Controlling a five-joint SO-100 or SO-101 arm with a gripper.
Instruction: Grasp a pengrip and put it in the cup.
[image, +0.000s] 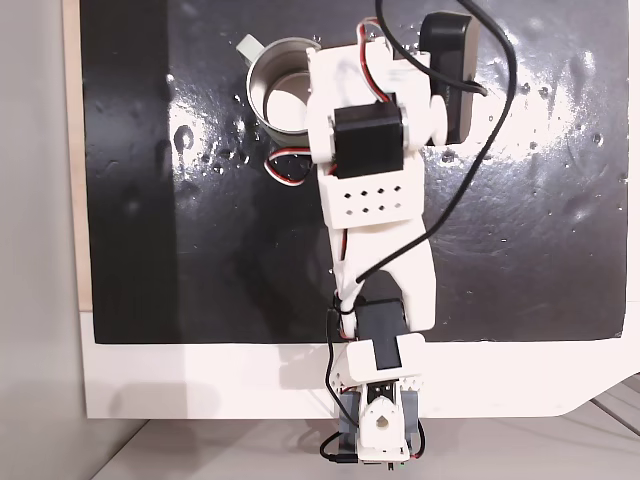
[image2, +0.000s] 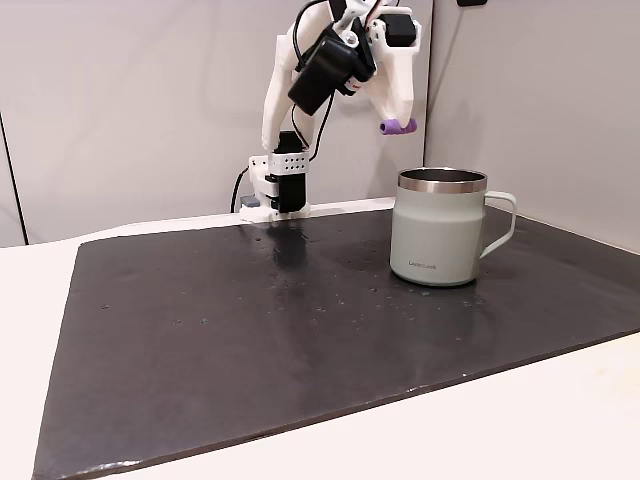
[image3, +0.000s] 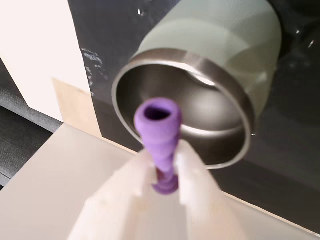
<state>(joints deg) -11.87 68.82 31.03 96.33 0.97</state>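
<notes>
Currently, in the wrist view, the pincer (image3: 165, 167) was pinching the pengrip (image3: 159, 135) between its two pale fingers, the purple tube's long axis lying across the fingertips and its open end facing the camera. Beyond that tip lay the cup's steel rim and hollow interior. In a fixed view from the side, the pengrip (image2: 397, 127) hung above the cup (image2: 440, 228), slightly toward its left rim. The release therefore depended on centring the tube over the opening. The cup stood upright on the black mat (image2: 250, 330) covering the table.
</notes>
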